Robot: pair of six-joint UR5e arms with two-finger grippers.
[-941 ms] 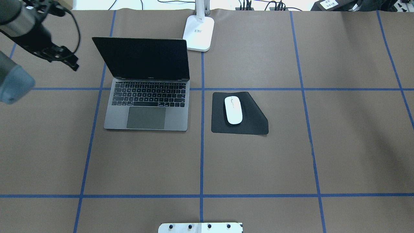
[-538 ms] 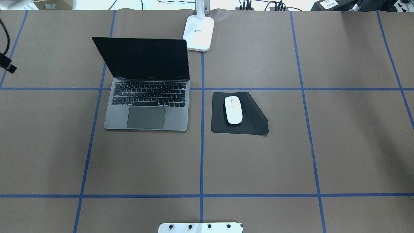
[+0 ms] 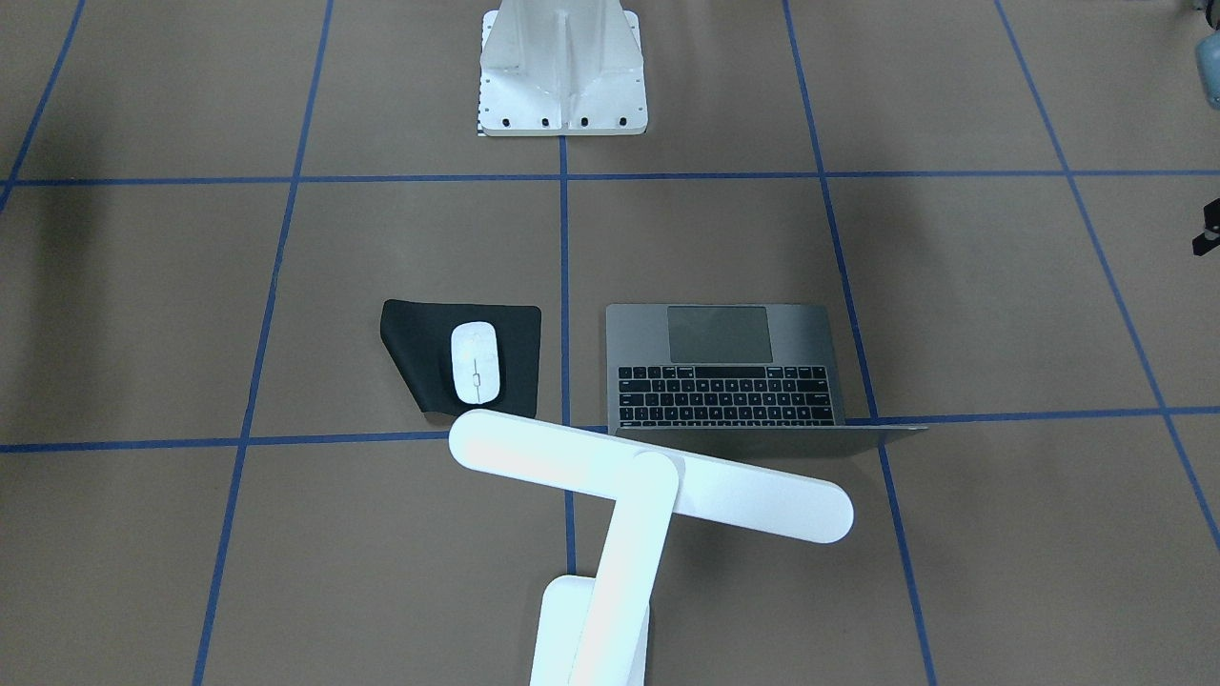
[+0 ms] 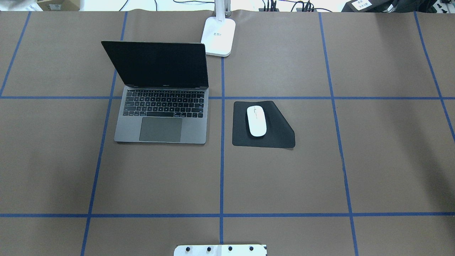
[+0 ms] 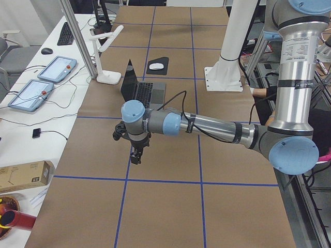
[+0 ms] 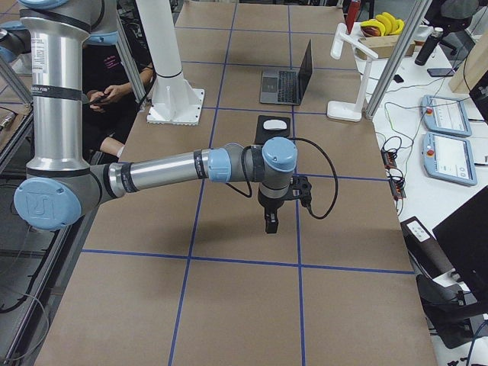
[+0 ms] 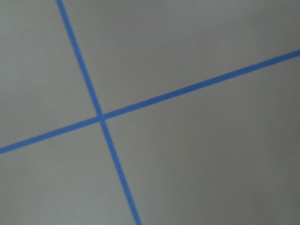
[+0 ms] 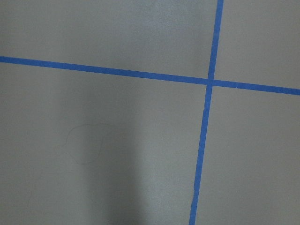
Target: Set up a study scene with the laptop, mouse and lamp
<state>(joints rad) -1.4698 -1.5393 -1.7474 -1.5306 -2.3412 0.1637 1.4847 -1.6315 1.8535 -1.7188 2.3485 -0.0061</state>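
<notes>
The grey laptop (image 4: 160, 124) stands open on the brown table, left of centre, its dark screen facing the robot; it also shows in the front-facing view (image 3: 724, 367). The white mouse (image 4: 256, 121) lies on a black mat (image 4: 279, 137) to the laptop's right. The white lamp (image 3: 648, 474) stands at the far edge behind them, base (image 4: 218, 35) near the laptop's screen corner, bar head over it. My left gripper (image 5: 135, 155) hangs over bare table far to the left. My right gripper (image 6: 270, 221) hangs over bare table far to the right. Whether either is open or shut I cannot tell.
A white ribbed pedestal (image 3: 562, 71) with bolt holes stands at the near edge by the robot. Blue tape lines (image 4: 221, 177) divide the table into squares. Both wrist views show only table and tape. Tablets and cables lie on a side desk (image 5: 46, 77).
My left arm has drawn back to the left and left the overhead view. The laptop, mouse and lamp have not moved.
</notes>
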